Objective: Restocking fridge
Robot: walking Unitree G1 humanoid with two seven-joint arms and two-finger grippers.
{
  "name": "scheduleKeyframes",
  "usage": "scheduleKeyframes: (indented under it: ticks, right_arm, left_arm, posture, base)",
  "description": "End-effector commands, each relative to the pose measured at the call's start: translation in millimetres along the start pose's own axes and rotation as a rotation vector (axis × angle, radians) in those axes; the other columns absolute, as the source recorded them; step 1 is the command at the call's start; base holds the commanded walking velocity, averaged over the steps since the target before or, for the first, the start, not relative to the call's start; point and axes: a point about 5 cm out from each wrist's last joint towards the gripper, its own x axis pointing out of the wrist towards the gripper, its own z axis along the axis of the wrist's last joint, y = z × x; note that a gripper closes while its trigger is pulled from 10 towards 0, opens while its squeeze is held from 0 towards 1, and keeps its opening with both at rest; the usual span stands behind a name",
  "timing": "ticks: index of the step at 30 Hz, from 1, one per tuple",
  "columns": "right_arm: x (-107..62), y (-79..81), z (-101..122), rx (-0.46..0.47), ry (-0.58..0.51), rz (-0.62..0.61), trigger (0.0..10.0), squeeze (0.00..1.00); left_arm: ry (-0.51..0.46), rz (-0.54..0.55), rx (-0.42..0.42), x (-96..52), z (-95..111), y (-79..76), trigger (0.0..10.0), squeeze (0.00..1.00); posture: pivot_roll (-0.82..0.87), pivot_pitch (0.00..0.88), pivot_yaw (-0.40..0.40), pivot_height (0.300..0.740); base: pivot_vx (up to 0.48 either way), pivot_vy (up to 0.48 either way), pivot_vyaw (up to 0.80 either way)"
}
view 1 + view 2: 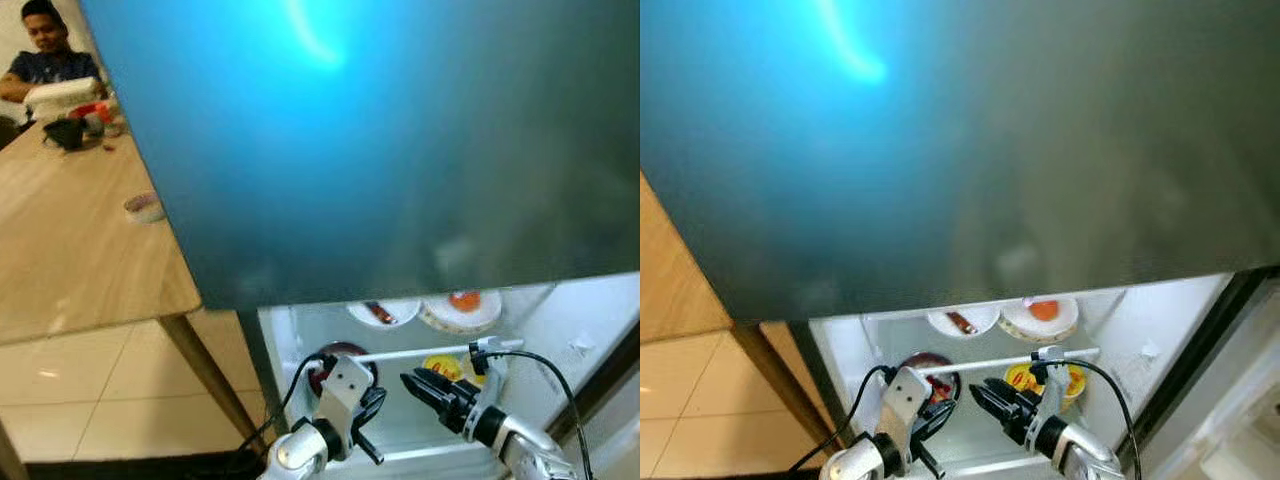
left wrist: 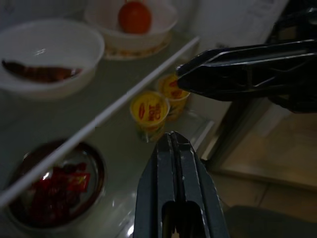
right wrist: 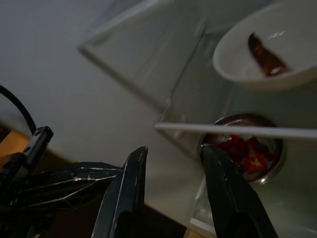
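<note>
1. The fridge is seen standing open below a large blue-grey door panel; its lit white interior lies straight ahead of both arms.
2. On the upper shelf a white bowl holding a dark reddish piece is noted, beside a second bowl holding an orange-red round item. Lower down, a dark bowl of red wrapped items and two yellow cups are set below a white rail, which is the front edge of the upper shelf.
3. The left gripper is held with its fingers pressed together and nothing between them, just in front of the rail and short of the yellow cups.
4. The right gripper is held with its fingers parted and empty, near the dark bowl but not touching it.
5. Nothing is carried by either gripper, so restocking is judged to be between items.
6. Off to the left, a wooden table and a seated person are noted, well apart from the fridge.
</note>
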Motion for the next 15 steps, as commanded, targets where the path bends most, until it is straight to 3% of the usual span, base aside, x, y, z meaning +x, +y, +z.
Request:
scheduleKeyframes:
  ticks: [1,9,15]
  right_arm:
    - [-2.5,-3.7,-5.2,0.018,0.02,-0.055,10.0,0.0]
    - [-3.4,-5.3,-5.4,0.023,0.014,-0.074,10.0,0.0]
    - [-5.7,-6.1,-7.8,0.029,0.02,-0.077,10.0,0.0]
  left_arm:
    - [0.014,-0.045,-0.041,8.9,-3.5,-21.0,10.0,0.0]
    - [0.007,-0.065,-0.037,9.9,-2.3,-24.2,10.0,0.0]
    - [0.034,-0.072,-0.022,7.8,-6.9,-24.3,10.0,0.0]
  posture:
    - [-0.07,0.0,0.02,0.7]
    - [-0.08,0.0,0.021,0.7]
    - [-0.08,0.0,0.021,0.7]
  base:
    - [-0.48,0.0,0.0]
    - [-0.453,0.0,0.0]
    - [0.0,0.0,0.0]
